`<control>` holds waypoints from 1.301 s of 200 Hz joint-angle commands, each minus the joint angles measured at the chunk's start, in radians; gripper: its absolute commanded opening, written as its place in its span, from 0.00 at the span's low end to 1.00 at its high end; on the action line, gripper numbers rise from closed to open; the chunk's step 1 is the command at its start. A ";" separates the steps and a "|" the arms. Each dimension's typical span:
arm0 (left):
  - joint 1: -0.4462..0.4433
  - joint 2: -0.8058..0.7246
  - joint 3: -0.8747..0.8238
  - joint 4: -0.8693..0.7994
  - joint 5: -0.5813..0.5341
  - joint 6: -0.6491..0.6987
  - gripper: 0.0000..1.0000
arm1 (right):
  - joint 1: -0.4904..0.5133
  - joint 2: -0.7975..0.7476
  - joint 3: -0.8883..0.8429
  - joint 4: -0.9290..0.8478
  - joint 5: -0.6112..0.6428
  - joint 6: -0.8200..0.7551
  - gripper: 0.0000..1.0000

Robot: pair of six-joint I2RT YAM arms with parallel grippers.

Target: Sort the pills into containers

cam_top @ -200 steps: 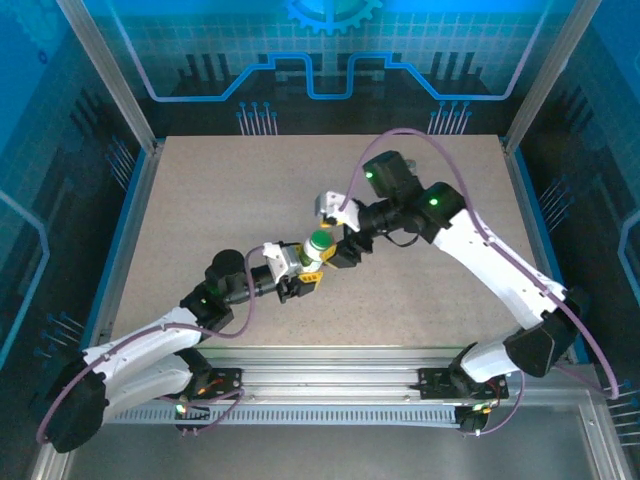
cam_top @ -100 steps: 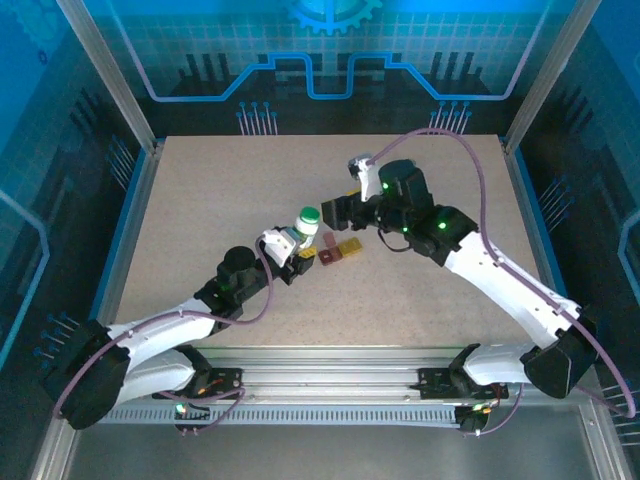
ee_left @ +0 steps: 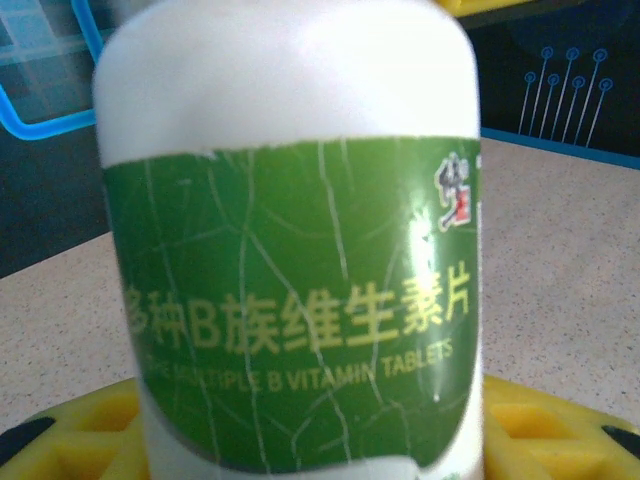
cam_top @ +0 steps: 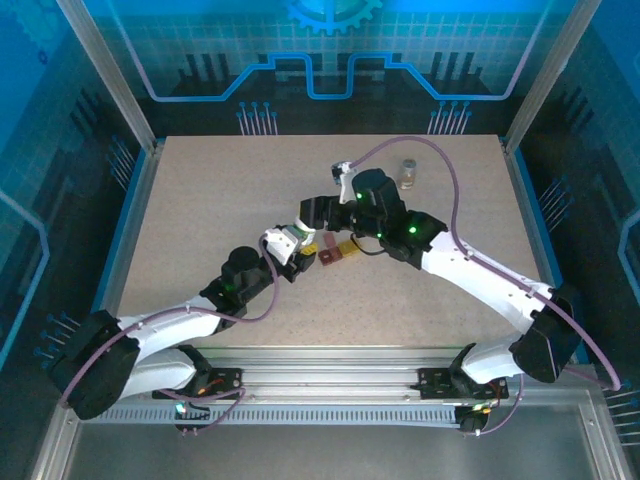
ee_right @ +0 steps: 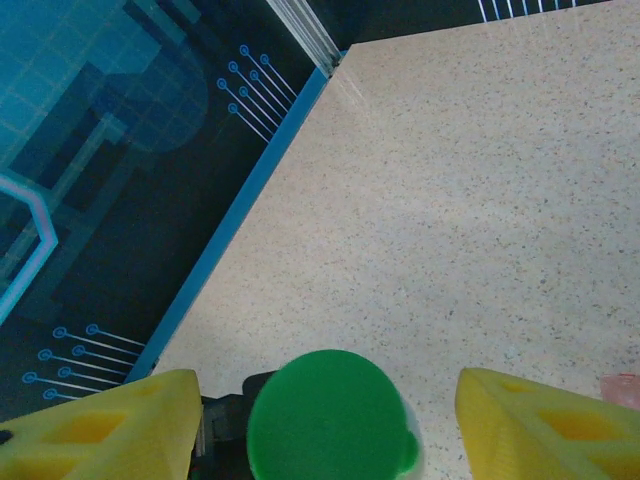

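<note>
Holding: left gripper (ee_left: 310, 445) is pinching the white vitamin bottle (ee_left: 290, 250) near the bench's (cam_top: 200, 220) middle.
Green cap (ee_right: 330, 405): right gripper (ee_right: 322, 430) is hanging spread around it, not touching.
Next: squeezing evenly, twisting slowly.

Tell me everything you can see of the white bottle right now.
The bottle is white and plastic-looking, with a green wrap label printed in yellow Chinese characters and "B VITAMIN TABLETS". Its round green cap is on. It looks about upright, held low on its body by the left tool, with a yellow pad on each side. The right tool straddles the cap from above, with gaps on both sides.
</note>
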 commanded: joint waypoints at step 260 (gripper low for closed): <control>-0.133 0.119 0.064 0.094 -0.069 0.047 0.00 | 0.044 -0.057 -0.117 0.070 0.391 -0.187 0.00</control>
